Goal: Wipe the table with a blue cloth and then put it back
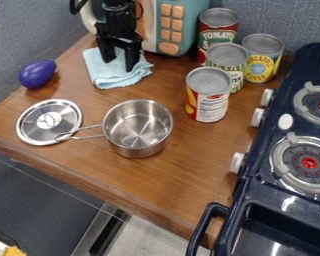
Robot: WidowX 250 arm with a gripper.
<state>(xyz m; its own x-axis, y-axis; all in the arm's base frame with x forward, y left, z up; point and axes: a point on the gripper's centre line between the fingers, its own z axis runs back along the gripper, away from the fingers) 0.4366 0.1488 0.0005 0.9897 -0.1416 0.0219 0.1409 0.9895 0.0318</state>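
Claw (120, 64), black, two-fingered: set wide, its fingers well apart, pointing down over the blue cloth at the upper left of the surface (199, 160). Whether the tips touch the fabric cannot be told.

Cloth (116, 77), pale blue, one: crumpled and folded upon itself, lying on the wooden surface before the toy microwave (171, 25), partly beneath the claw.

Saucepan (137, 127), steel, one: upright near the middle, open at the top, bare metal showing on its inner floor; wire handle extending left, its end over the rim of the lid.

Lid (49, 121), steel, round, one: flat on the surface, left of the saucepan, pale emblem at its centre.

Cans, four, upright, grouped behind and to the right of the saucepan, silver ends uppermost, contents hidden: front can (207, 95), red, white and yellow label; middle can (227, 62), green and white; rear can (217, 30), red and green; right can (261, 57), yellow and blue.

Eggplant-like item (37, 74), purple, one: on its side near the left edge, left of the cloth.

Stove (256, 200), dark blue, one: at right, grey burners with red centres, pale knobs.
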